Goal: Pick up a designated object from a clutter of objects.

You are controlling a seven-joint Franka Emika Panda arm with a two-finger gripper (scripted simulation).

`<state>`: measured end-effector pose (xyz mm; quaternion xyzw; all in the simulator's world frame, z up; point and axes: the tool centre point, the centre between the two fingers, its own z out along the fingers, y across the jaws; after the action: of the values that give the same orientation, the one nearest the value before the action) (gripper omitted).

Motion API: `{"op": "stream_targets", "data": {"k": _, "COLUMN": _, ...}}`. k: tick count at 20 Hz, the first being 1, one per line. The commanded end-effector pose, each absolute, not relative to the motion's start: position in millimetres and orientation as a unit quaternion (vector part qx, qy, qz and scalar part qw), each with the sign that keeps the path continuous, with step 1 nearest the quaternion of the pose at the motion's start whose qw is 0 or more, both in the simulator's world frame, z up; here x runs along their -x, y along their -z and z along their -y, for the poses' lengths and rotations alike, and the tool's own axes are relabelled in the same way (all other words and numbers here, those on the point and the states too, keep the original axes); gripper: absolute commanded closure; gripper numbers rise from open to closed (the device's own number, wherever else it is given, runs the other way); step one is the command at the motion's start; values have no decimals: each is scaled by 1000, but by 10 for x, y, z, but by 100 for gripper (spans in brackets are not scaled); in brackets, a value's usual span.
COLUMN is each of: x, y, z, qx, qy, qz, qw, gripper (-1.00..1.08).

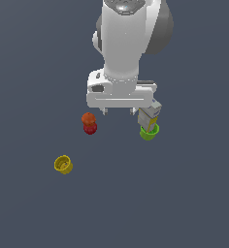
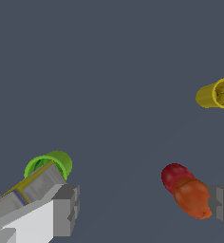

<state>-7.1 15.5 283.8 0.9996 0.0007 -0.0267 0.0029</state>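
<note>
The small yellow cup [image 1: 63, 164] stands upright on the dark floor toward the exterior view's left, apart from the other items; the wrist view shows its open rim [image 2: 217, 94]. My gripper [image 1: 119, 112] hangs open well away from it, between the orange-and-red round piece [image 1: 89, 123] and the green cup [image 1: 149, 131]. The wrist view shows the gripper [image 2: 146, 209] with its two fingers wide apart and the orange-and-red piece between them. One finger [image 2: 66, 209] is near the green cup [image 2: 50, 163], the other close to the orange-and-red piece [image 2: 187, 190].
A grey-white box with yellow [image 1: 149, 115] stands in the green cup, partly behind the hand; the wrist view has the box [image 2: 28, 190] beside one finger. Dark flat floor [image 1: 184, 203] surrounds the items.
</note>
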Motion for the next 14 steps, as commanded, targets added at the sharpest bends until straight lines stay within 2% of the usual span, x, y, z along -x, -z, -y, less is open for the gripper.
{"op": "stream_targets", "data": {"k": 1, "x": 71, "y": -2838, "z": -155, "qx": -1000, "qy": 27, "qz": -1, "qw": 3, "gripper": -92}}
{"op": "stream_targets", "data": {"k": 14, "x": 36, "y": -3000, "z": -15, "qx": -1000, "qy": 11, "qz": 20, "qw": 6, "gripper": -92}}
